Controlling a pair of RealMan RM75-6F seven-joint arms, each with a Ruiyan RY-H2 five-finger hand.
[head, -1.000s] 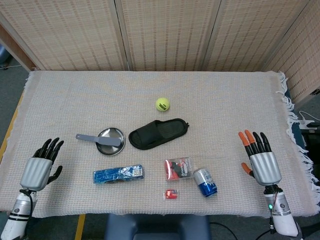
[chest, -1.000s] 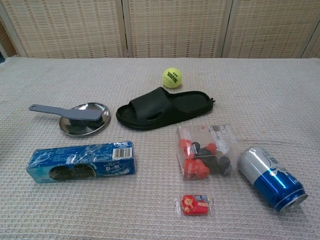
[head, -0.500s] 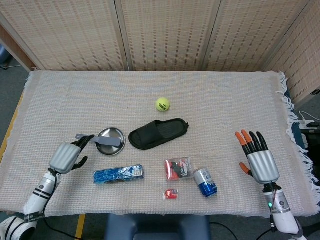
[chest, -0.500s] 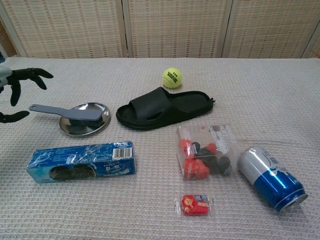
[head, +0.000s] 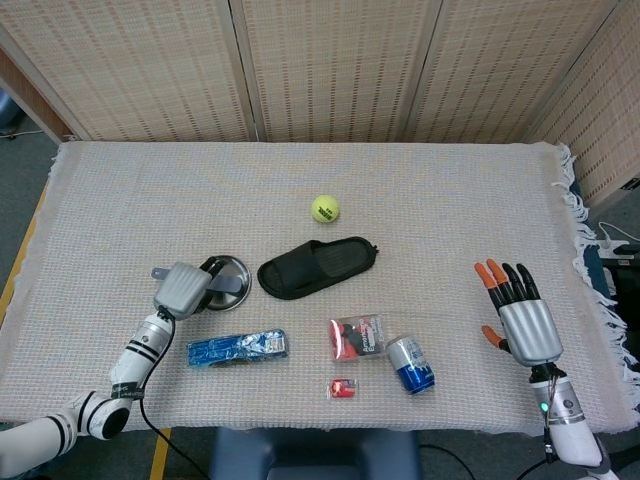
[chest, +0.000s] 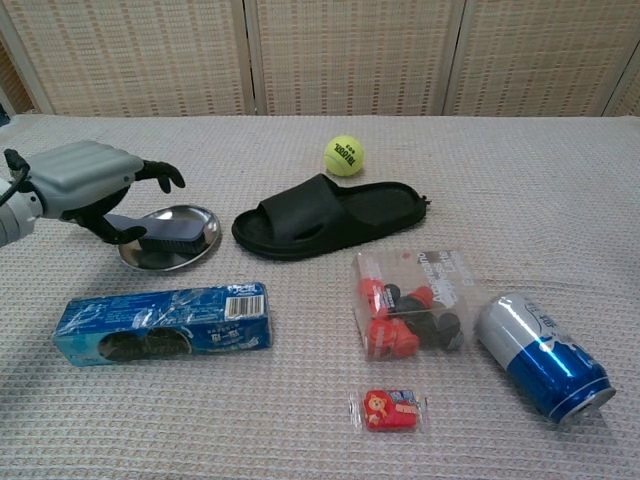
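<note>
**Left hand over the brush handle**

The left hand (chest: 85, 180) hovers above the grey brush (chest: 165, 232), fingers curled around its handle; whether they actually grip it cannot be told. The brush head rests on the steel plate (chest: 200, 218), left of the black slipper (chest: 325, 216). The right hand (head: 522, 318) sits at the table's far right edge, fingers spread, holding nothing, well apart from the blue can (head: 411, 365)

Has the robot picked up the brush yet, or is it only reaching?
Not lifted yet. The left hand arches over the brush, fingers apart around its handle, and the brush head lies on the metal dish. Closing and lifting remain. The right hand is open, away at the table's side.
</note>
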